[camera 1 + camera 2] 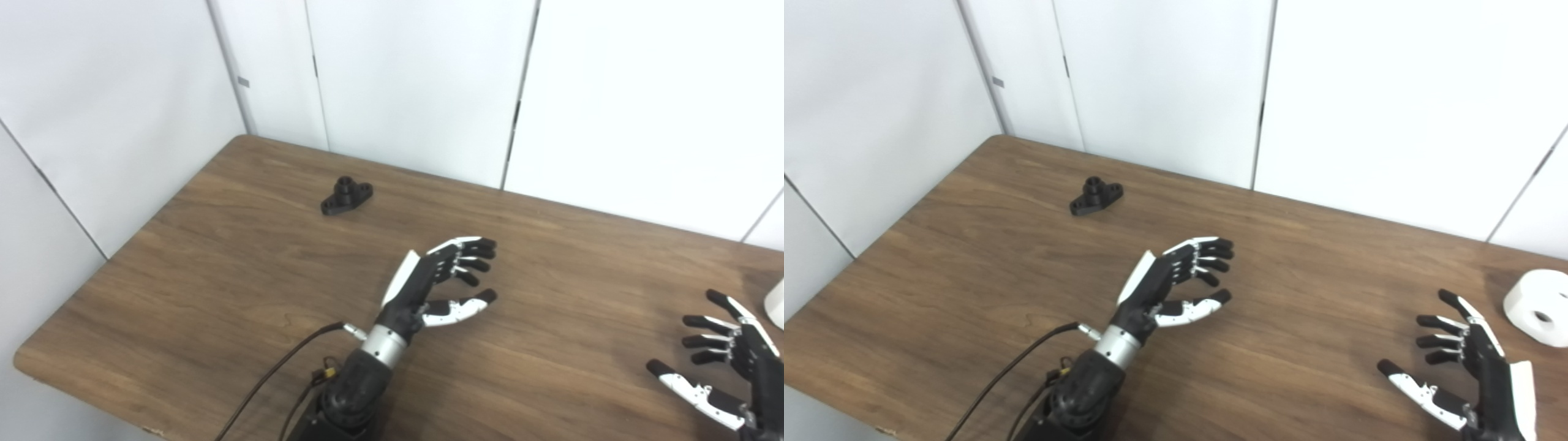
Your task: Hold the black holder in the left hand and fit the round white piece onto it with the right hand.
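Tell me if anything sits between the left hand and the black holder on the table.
Nothing visible does. Only bare wooden table lies between the open left hand and the black holder, which sits farther back and to the left, untouched.

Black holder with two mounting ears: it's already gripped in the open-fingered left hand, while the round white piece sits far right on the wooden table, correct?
No. The right eye view shows the black holder lying untouched on the wooden table, apart from the empty left hand. The round white piece placement is right.

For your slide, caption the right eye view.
Both hands, left and right, open above the table; holder and white piece untouched.
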